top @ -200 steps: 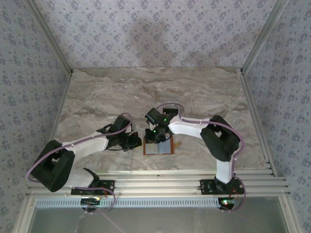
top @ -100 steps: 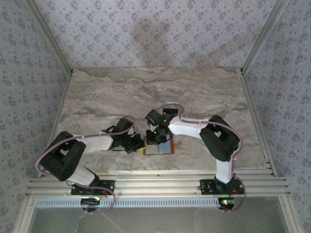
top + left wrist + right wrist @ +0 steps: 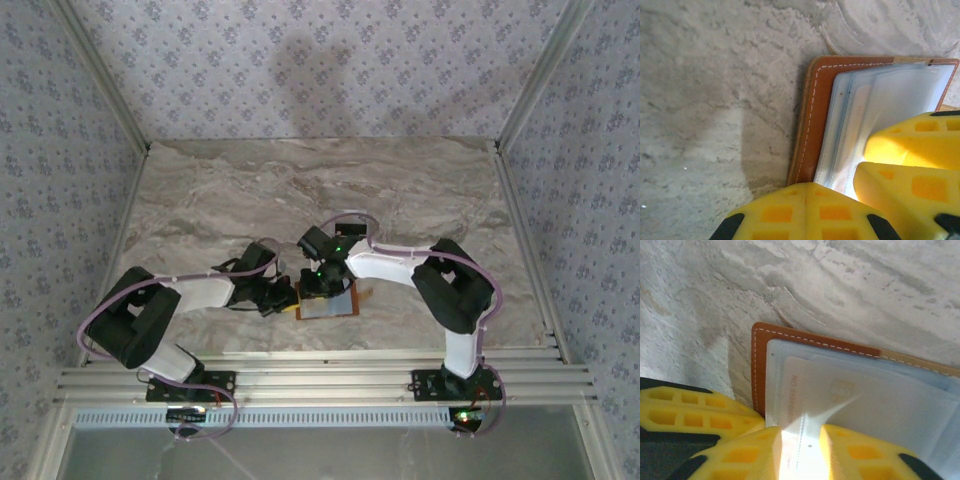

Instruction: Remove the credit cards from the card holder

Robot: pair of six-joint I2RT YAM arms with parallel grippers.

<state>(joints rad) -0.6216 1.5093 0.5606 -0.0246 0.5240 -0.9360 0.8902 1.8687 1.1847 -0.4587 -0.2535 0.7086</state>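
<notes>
A: Where is the card holder (image 3: 328, 305)?

B: Lying open on the table (image 3: 420, 190), near the middle of its front edge, between the two arms; brown cover down, clear sleeves (image 3: 920, 415) up; a pale credit card (image 3: 805, 385) sits inside a sleeve; a black one seems to be out already, behind the holder.

A: Left gripper (image 3: 805, 194)?

B: Fingers pressed together, tip down at the brown stitched border; my reading is that it pins the holder so it cannot slide or lift when a card is pulled.

A: Right gripper (image 3: 801, 450)?

B: Just beside the left one, over the sleeve edge; fingers parted a little, a pale strip between them; glare is strong there, so I cannot tell if the strip is card or sleeve flap, nor if it is gripped.

A: Stage?

B: Early, I judge; extraction not done; the risk is dragging the sleeve instead of the card.
</notes>
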